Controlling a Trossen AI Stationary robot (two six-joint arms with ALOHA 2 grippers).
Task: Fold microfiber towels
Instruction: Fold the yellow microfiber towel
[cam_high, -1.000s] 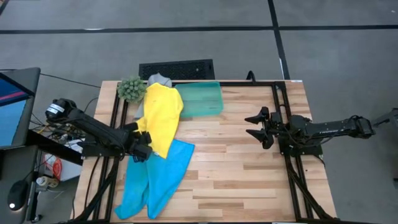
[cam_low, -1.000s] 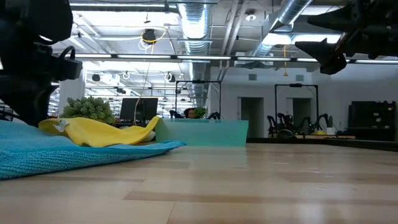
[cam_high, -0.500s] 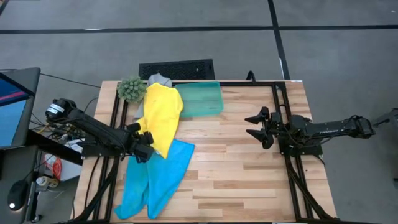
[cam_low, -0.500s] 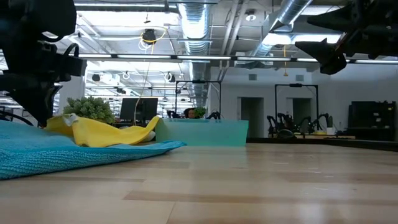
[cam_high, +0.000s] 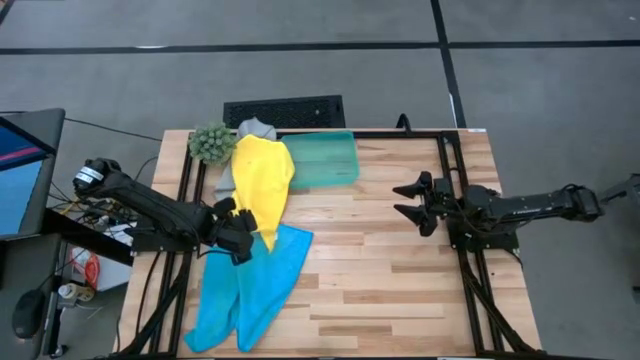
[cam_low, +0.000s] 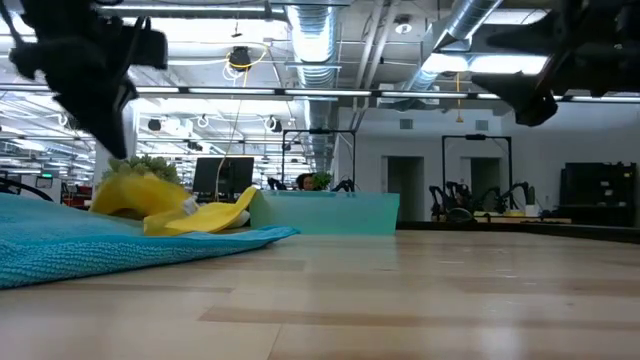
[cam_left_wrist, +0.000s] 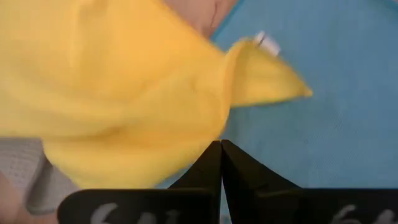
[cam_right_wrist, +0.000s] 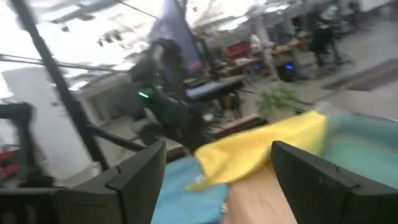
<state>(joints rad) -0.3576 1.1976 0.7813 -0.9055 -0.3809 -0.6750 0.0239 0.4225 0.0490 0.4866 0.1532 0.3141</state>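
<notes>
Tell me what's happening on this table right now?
The left gripper is shut and empty above the yellow towel and the blue towel, which lies flat on the wooden table. A grey towel peeks out beneath, beside a teal tray and plant ball. The right gripper waits open, holding nothing.

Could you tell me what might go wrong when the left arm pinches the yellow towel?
The left gripper has its jaws shut on just the edge of the yellow towel, so it could slip free when lifted. The towel lies over the blue towel and the grey towel, so it may drag them along.
</notes>
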